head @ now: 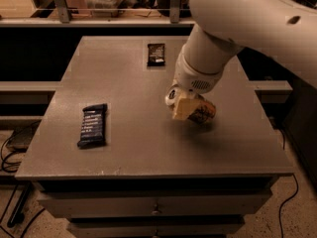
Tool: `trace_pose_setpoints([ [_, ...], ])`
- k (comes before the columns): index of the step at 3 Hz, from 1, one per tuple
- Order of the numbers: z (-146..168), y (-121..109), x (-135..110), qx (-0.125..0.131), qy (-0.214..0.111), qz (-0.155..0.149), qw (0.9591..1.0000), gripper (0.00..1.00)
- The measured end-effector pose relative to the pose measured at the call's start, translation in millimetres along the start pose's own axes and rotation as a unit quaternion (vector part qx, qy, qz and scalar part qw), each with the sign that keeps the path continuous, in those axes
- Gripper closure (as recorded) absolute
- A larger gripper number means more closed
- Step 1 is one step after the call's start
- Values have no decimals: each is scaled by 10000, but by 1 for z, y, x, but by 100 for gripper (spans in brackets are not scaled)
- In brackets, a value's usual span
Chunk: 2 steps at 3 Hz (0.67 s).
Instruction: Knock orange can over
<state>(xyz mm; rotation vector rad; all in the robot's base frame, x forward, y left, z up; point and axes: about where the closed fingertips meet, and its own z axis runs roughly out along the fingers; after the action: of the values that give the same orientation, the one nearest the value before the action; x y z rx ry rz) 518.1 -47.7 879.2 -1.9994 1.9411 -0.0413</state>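
The orange can [203, 112] is tipped far over on the grey table [138, 148], right of centre. Its silver top points left and slightly up, and its body is almost flat on the surface. My gripper [183, 108] comes down from the upper right at the end of the big white arm [233, 29]. It is right against the can, and its cream-coloured tip covers the can's left half. The part of the can behind the gripper is hidden.
A dark snack-bar wrapper [93, 125] lies at the table's left. A second dark wrapper [156, 53] lies at the back centre. Shelving with a rail runs behind the table. Cables lie on the floor at the left and right. Drawers are below the front edge.
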Motion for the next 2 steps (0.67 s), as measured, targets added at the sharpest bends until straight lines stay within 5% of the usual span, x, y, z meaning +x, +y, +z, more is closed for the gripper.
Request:
trace_pose_setpoints([
  [2, 9, -20, 1, -91, -182, 187, 9996, 4],
])
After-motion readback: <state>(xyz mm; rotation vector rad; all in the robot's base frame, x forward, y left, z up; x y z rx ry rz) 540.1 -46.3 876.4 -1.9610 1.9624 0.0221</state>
